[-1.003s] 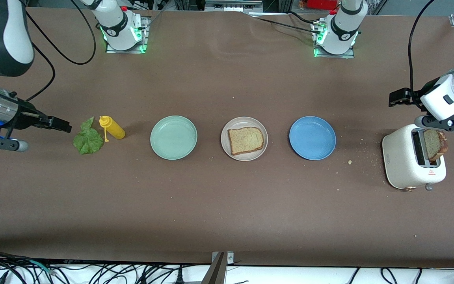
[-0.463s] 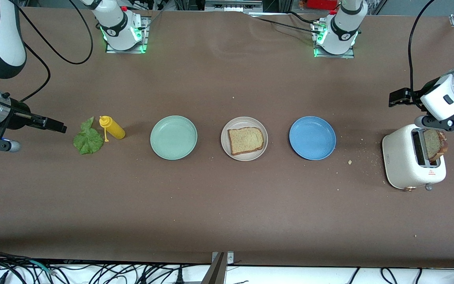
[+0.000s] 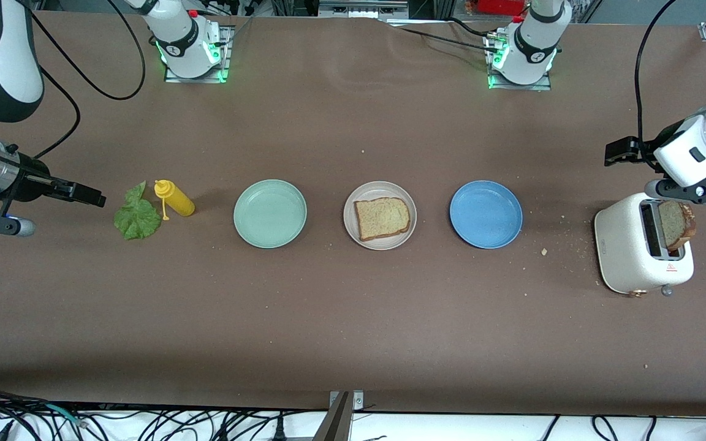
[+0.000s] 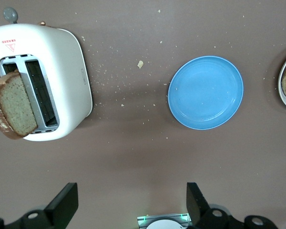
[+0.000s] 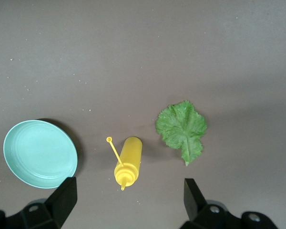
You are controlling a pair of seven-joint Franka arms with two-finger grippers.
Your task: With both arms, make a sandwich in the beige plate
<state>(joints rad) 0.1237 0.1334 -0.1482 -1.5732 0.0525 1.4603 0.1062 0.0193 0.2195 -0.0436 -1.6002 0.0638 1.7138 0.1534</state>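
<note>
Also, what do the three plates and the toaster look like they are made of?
The beige plate, mint-green plate and blue plate look like matte plastic or melamine: flat even colour and soft sheen, though glazed ceramic cannot be ruled out. The toaster seems to have a smooth cream-white plastic or painted-metal shell, faintly speckled, with dark metal slots holding a bread slice.

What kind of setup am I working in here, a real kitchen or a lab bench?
Most likely a lab bench staged as a kitchen: two arm bases with green lights bolted to a brown-covered table, loose cables along its edge, and a toaster and plates as props.
</note>
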